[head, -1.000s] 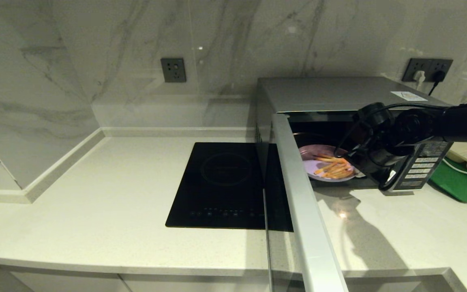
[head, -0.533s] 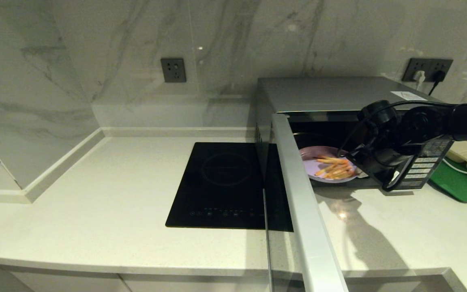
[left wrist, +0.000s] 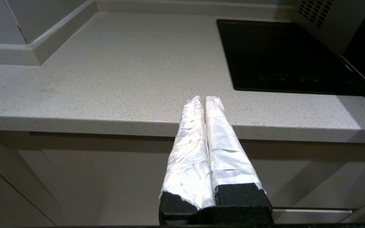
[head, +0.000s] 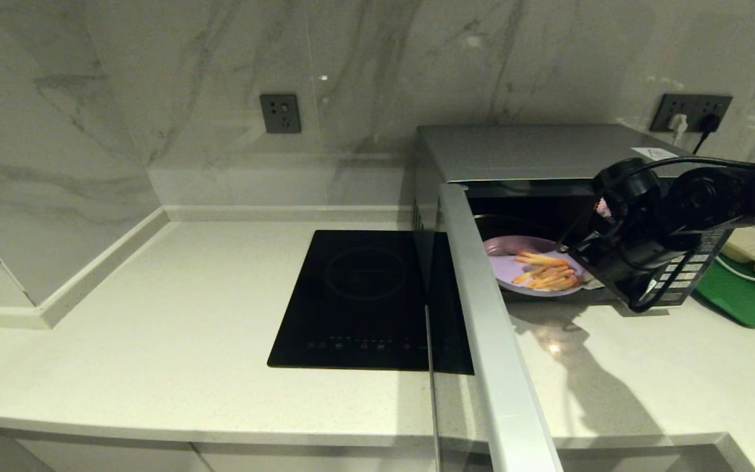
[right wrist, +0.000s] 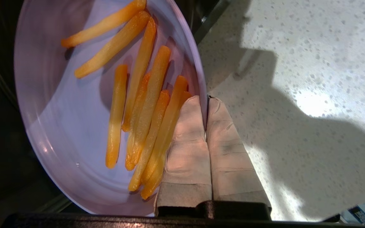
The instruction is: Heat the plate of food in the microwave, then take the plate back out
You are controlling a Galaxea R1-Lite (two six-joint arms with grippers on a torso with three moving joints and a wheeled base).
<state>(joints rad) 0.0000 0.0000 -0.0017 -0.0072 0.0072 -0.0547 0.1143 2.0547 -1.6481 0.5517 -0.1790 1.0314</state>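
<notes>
The silver microwave (head: 535, 151) stands at the back right with its door (head: 489, 314) swung wide open toward the counter's front. The pale lilac plate of food (head: 522, 272) sits at the mouth of the cavity, partly over the sill, with yellow-orange fries (right wrist: 144, 104) lying on it. My right gripper (right wrist: 206, 99) is shut on the plate's rim at its right side, one finger above the rim and one below. My left gripper (left wrist: 204, 99) is shut with nothing in it, parked above counter height before the counter's front edge, out of the head view.
A black induction cooktop (head: 364, 295) lies left of the open door. A green tray (head: 751, 298) lies right of the microwave, past its button panel (head: 685, 275). The door juts out to the counter's front edge between cooktop and right arm.
My right arm has shifted slightly to the right and outward, still gripping the rim, and the plate has slid a little with it. The left arm has not moved.
</notes>
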